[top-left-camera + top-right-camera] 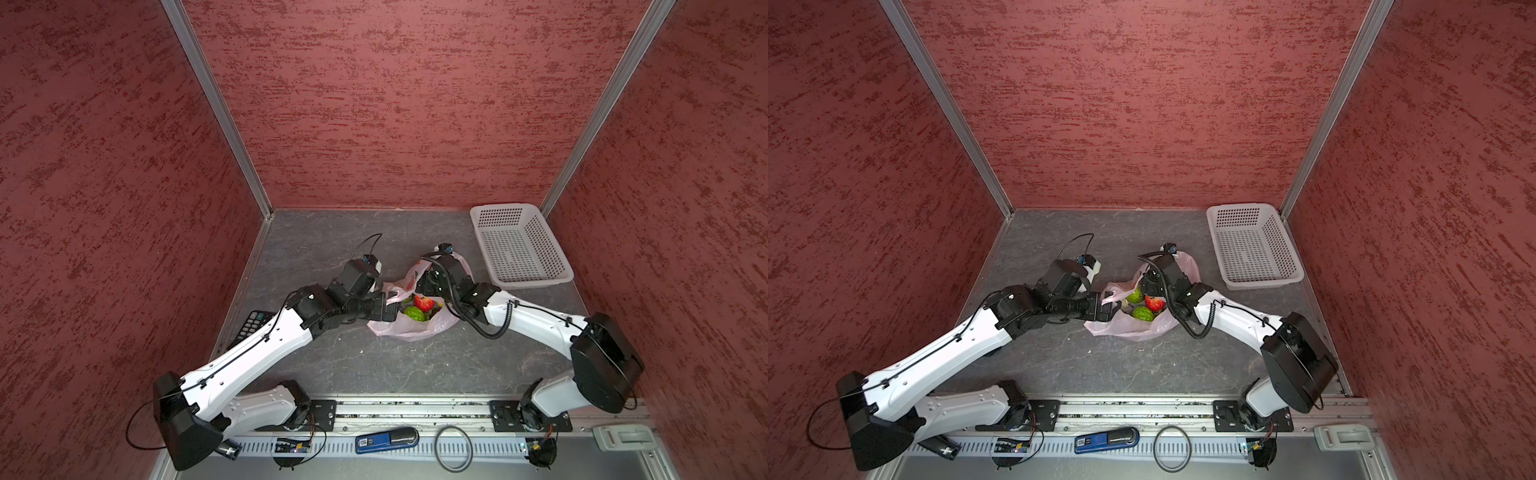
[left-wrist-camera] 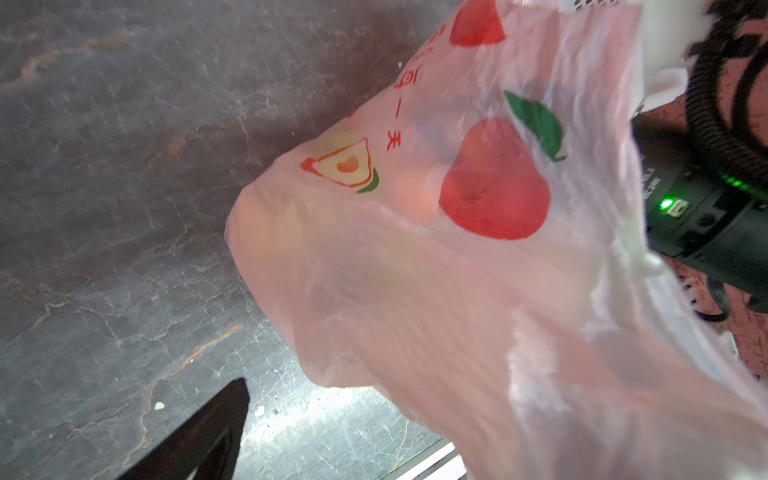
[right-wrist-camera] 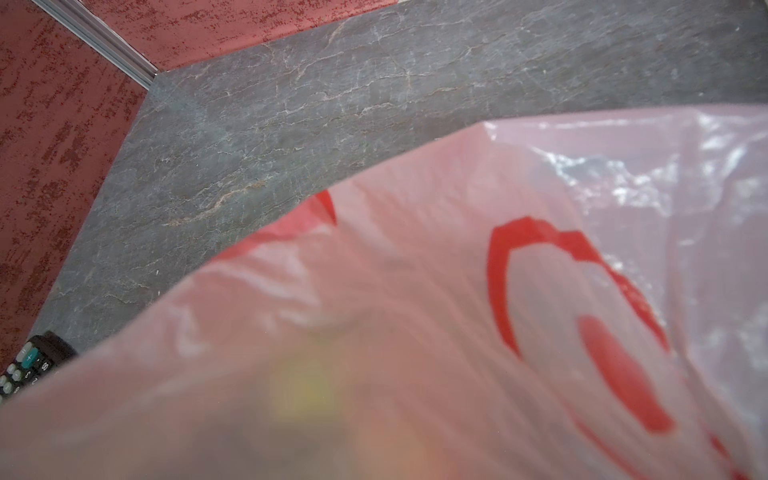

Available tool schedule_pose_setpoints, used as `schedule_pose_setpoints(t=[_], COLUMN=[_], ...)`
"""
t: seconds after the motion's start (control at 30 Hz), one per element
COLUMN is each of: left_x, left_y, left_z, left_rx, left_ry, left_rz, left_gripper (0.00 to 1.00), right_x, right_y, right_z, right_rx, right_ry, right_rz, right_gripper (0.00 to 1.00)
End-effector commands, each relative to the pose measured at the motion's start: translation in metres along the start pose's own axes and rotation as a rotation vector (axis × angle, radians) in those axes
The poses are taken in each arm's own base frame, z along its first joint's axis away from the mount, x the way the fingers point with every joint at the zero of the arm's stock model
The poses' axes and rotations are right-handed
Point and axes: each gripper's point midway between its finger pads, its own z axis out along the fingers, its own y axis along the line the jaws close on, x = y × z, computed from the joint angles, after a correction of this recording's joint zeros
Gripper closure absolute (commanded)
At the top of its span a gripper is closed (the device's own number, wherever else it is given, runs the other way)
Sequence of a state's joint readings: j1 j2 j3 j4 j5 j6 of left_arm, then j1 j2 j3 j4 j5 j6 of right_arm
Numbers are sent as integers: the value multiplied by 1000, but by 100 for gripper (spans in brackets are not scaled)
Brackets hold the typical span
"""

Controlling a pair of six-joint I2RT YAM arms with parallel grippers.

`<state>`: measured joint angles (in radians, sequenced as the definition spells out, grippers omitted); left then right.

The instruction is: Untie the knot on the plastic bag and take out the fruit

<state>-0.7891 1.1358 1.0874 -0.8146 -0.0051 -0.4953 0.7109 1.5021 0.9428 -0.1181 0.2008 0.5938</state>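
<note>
- left gripper: jaws spread wide at the bag's left rim.
- plastic bag: on table, mouth gaping.
- fruit: inside bag, green and red showing.
- right gripper: at bag's right rim; jaws hidden, can't tell.
- white basket: far right, apart.

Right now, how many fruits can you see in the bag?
3 show in the open bag: a green one at the back, a red one to its right, a bumpy green one in front. More may be hidden.
</note>
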Motion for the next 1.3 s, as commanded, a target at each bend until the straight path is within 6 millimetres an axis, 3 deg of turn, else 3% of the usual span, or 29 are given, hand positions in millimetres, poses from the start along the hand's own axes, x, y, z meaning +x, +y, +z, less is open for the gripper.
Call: schedule_pose_setpoints(t=[0.0,0.1,0.27,0.43,0.63,0.73,0.87,1.0,1.07,1.27], left_x=[0,-1,-5,34,66,69,70,83,77,20], left_y=[-8,-19,-21,2,12,1,-30,-33,-36,-37], left_z=[11,20,29,38,40,40,33,35,32,-4], left_rx=[6,19,-11,-107,-135,-100,4,4,-5,-8], left_ry=[22,14,7,189,345,358,363,450,411,76], left_rz=[74,108,128,152,176,215,322,370,388,326], left_gripper=[0,1,0,1,0,0,0,1,1,1], right_x=[-4,-4,3,-1,-12,-15,-17,-23,-22,-1], right_y=[8,9,10,11,23,29,37,44,46,41], right_z=[-8,-10,-8,-10,-10,-7,1,5,9,20], right_rx=[-38,-44,-48,-48,-80,-90,-106,-120,-121,-125], right_ry=[-11,-12,5,0,-14,-13,1,-2,8,58], right_rz=[-1,2,-1,-3,9,8,2,4,3,26], right_gripper=[15,15,15,15,16,16,15,16,15,16])
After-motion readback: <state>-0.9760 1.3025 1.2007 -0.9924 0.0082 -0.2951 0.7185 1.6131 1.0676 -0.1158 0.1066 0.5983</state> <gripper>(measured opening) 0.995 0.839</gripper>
